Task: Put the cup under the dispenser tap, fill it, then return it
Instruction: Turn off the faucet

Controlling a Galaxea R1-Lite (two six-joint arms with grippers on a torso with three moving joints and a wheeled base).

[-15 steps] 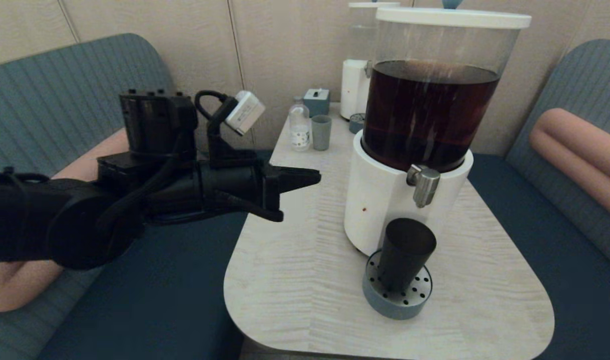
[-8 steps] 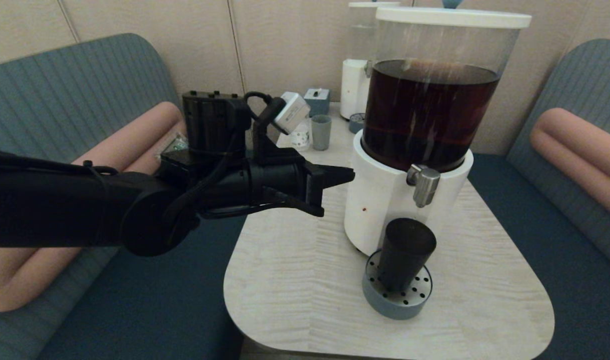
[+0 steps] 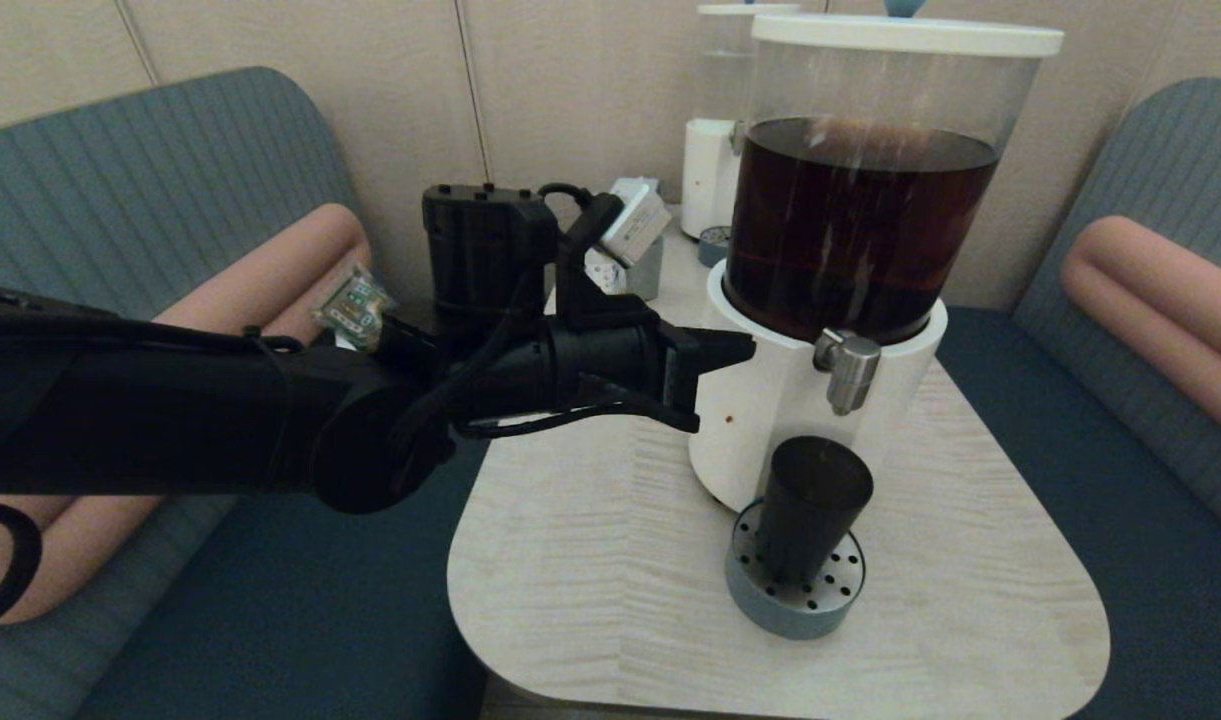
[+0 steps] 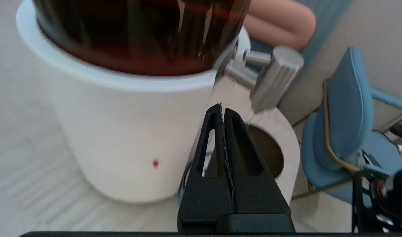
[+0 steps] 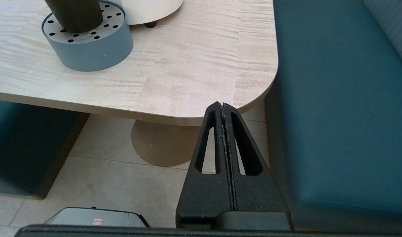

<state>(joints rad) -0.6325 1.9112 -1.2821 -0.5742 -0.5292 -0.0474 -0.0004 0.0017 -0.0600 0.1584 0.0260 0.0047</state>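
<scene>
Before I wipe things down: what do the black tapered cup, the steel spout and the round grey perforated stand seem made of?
The black tapered cup looks like matte plastic, with no glare. The steel spout looks like brushed metal, with soft streaky highlights. The round grey perforated stand is matte grey-blue, probably plastic; its holed top may be metal.

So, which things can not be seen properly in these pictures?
- Head view: the left gripper and its arm hide the small items at the table's far end.
- Head view: no liquid level shows inside the cup under the tap; its inside is too dark.
- Right wrist view: the top edge cuts off the cup's rim; the right gripper is parked below the table edge.
</scene>
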